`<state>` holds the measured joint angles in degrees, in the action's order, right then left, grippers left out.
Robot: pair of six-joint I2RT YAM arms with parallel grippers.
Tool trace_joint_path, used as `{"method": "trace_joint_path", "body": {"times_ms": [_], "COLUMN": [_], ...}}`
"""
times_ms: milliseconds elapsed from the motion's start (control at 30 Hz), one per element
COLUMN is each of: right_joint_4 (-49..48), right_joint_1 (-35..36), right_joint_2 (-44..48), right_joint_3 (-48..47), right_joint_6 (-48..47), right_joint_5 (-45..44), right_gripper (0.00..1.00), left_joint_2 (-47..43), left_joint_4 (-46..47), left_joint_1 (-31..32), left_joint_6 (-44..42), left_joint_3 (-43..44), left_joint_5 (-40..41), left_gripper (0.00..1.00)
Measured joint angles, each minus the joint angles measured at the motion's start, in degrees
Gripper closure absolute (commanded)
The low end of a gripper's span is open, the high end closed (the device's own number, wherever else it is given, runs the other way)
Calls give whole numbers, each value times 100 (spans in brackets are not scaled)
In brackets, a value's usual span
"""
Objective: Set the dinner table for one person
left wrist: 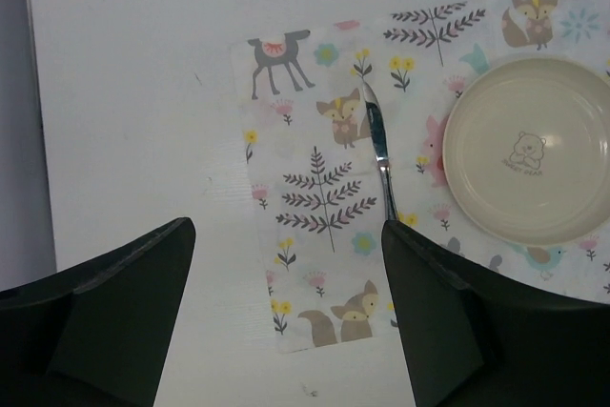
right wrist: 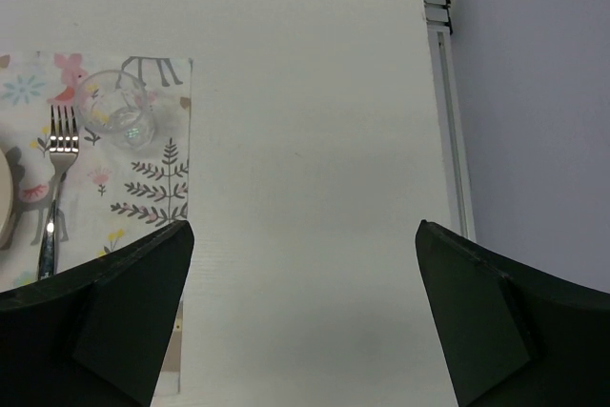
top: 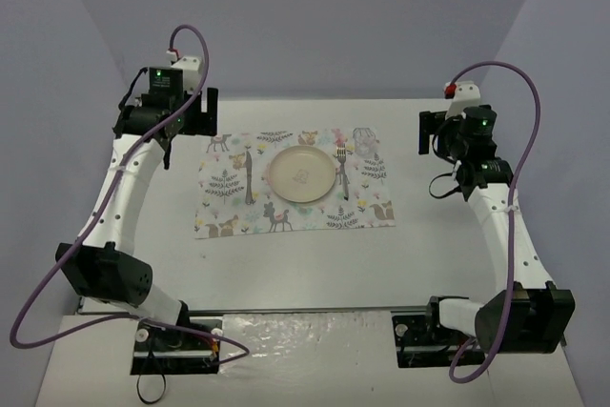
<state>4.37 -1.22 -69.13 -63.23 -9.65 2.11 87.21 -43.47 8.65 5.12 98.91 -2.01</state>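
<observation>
The white counter (top: 305,269) spans the view under both arms, carrying an animal-print placemat (top: 374,199) with plate (top: 301,174), knife (top: 249,178), fork (top: 342,171) and glass (top: 364,137) (all on the cloth), while left fingers (left wrist: 114,312) and right fingers (right wrist: 114,321) stand wide, holding nothing.

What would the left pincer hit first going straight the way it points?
Probably the left edge of the animal-print cloth placemat, beside the silver metal knife; nothing shows in between, depth unclear.
</observation>
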Motion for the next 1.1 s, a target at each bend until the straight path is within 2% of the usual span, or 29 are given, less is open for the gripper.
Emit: {"method": "trace_joint_path", "body": {"times_ms": [67, 167, 267, 333, 400, 533, 867, 1100], "right_joint_4": [-3, -127, -337, -466, -556, -588, -466, -174], "right_joint_1": [14, 18, 14, 14, 14, 14, 41, 214], "right_joint_2": [40, 257, 592, 727, 730, 530, 370, 134], "right_joint_3": [19, 90, 217, 275, 305, 404, 516, 476], "right_joint_6": [53, 111, 168, 211, 251, 293, 302, 410], "right_joint_5": [-196, -604, -879, -937, -939, -941, -1287, -1803], "right_gripper": [0, 0, 0, 0, 0, 0, 0, 0], "left_joint_2": [-82, -369, -981, -1611, -2285, -2994, -2392, -2248], "left_joint_4": [87, 398, 953, 1332, 1576, 2096, 2331, 2845], "left_joint_1": [-361, -1441, -2503, -2808, -2774, -2626, -2629, -2628], "left_joint_6": [-48, -65, -64, -77, -99, -107, -254, -375], "left_joint_3": [-392, -1114, -2045, -2759, -3393, -4006, -3779, -4331], "left_joint_5": [-213, -399, -185, -54, -92, -310, -659, -719], "left_gripper": [23, 23, 23, 23, 18, 18, 18, 18]}}
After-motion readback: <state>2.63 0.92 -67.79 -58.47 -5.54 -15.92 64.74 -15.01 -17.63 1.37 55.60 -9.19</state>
